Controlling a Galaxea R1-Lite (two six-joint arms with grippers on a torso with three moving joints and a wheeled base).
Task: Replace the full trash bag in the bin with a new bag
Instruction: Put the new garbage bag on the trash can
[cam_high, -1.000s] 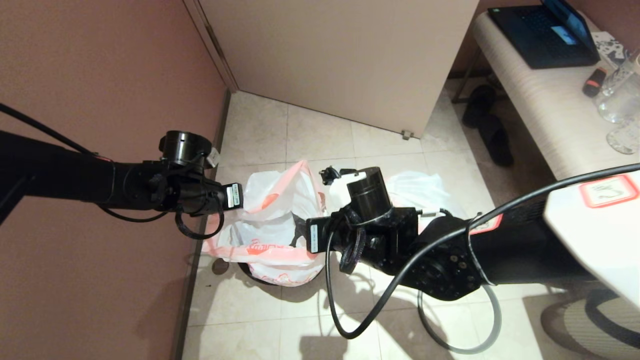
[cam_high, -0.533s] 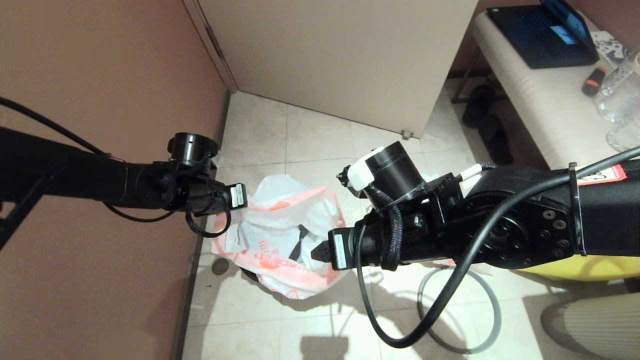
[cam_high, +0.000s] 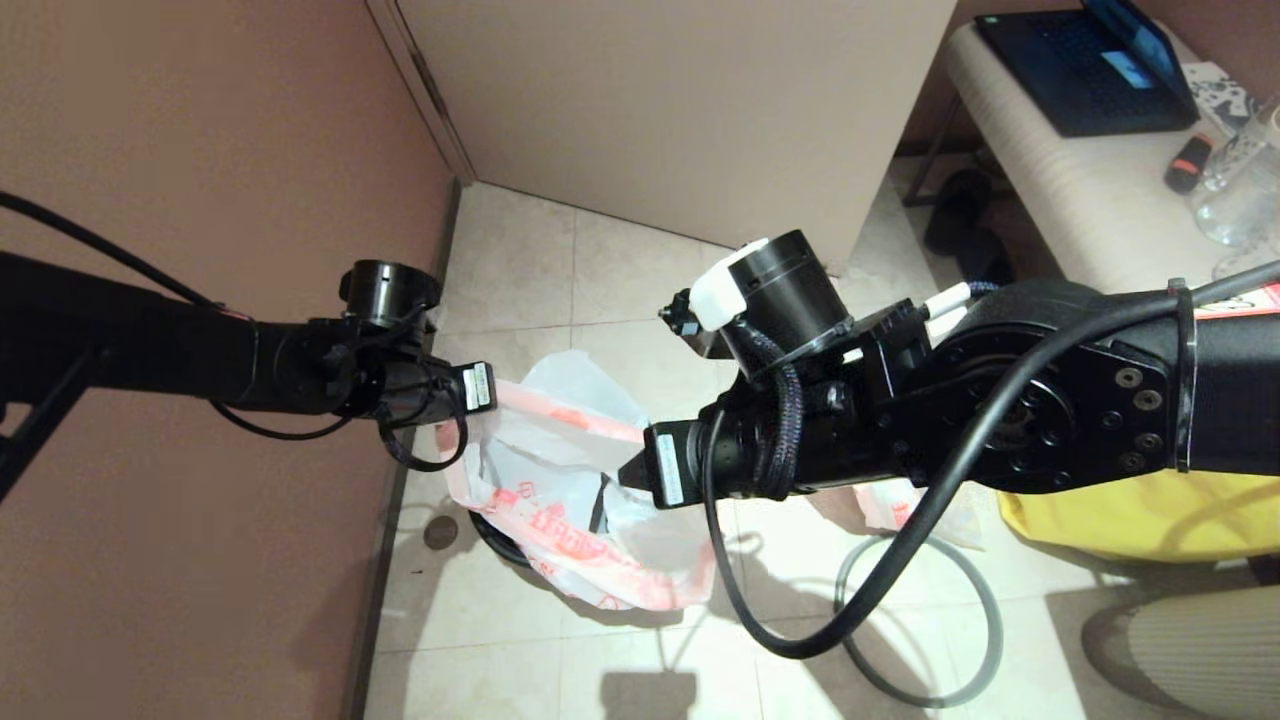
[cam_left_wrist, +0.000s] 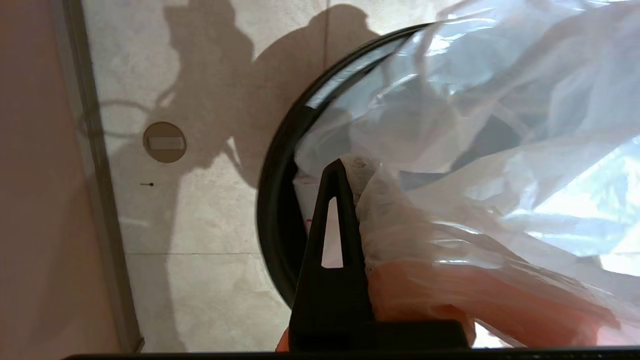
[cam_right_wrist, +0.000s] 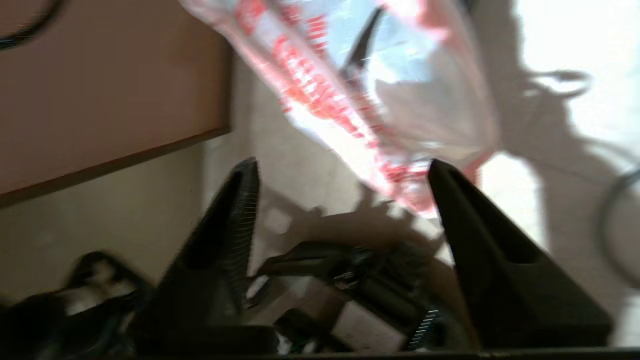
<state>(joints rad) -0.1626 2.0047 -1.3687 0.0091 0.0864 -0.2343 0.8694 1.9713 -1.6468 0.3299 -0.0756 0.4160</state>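
Left pincer (cam_high: 470, 400) is clamped on the pink rim band of the new bag (cam_high: 575, 500), holding that edge up above the bin (cam_left_wrist: 272, 210) by the wall. Right pincer (cam_high: 630, 470) stands spread and empty at the bag's opposite side, nearer the slack free rim, which stretches between the two arms.
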